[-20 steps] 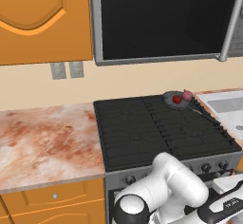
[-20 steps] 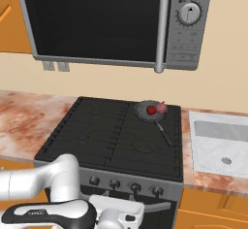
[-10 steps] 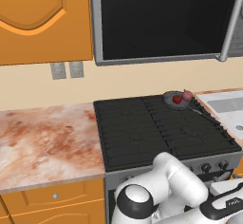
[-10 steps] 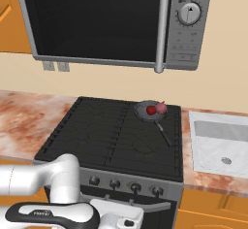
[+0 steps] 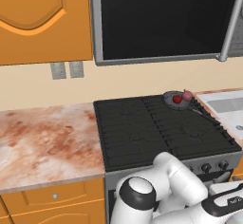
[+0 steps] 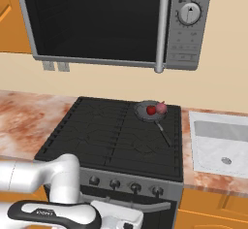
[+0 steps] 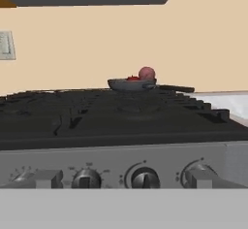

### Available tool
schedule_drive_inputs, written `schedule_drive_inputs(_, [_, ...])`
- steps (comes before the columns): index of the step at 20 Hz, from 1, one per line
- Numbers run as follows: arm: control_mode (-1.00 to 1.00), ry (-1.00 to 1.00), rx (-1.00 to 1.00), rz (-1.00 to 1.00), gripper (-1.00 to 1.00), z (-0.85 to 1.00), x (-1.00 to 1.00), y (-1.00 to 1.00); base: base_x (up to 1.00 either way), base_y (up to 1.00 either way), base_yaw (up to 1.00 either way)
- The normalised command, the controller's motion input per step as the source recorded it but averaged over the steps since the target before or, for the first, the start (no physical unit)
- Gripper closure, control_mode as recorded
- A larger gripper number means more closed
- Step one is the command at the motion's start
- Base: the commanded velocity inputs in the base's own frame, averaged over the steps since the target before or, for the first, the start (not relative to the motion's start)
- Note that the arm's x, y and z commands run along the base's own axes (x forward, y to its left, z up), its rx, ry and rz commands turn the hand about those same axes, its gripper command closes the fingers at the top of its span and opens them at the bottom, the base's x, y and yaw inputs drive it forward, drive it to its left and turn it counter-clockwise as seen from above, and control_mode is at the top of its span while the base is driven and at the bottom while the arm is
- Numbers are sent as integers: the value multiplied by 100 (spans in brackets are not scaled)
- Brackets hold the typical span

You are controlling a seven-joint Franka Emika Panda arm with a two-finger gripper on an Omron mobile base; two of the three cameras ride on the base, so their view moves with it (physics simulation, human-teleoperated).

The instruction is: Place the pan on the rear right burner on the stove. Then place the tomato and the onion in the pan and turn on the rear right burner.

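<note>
The pan (image 7: 131, 84) rim hides most of the tomato (image 7: 132, 78).

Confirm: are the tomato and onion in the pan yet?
Yes. The tomato and onion both sit inside the pan.

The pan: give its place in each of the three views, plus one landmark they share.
Left base view: the pan sits upper right, on the stove's far right corner.
Right base view: the pan sits right of centre, below the microwave's door handle.
Hand view: the pan sits at centre, beyond the grates.
Shared landmark: the onion in the pan.
</note>
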Motion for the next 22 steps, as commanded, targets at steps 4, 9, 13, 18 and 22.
schedule_drive_inputs(4, [-100, 0, 0, -4, -100, -23, 0, 0, 0, 0, 0])
schedule_drive_inputs(9, [-100, 0, 0, -1, -100, -4, 1, 2, 0, 0, 0])
schedule_drive_inputs(13, [-100, 0, 0, 0, -100, 0, 5, 2, 0, 0, 0])
schedule_drive_inputs(18, [-100, 0, 0, 0, -100, 0, 9, 1, 0, 0, 0])
schedule_drive_inputs(22, [-100, 0, 0, 0, -100, -1, 16, 0, 0, 0, 0])
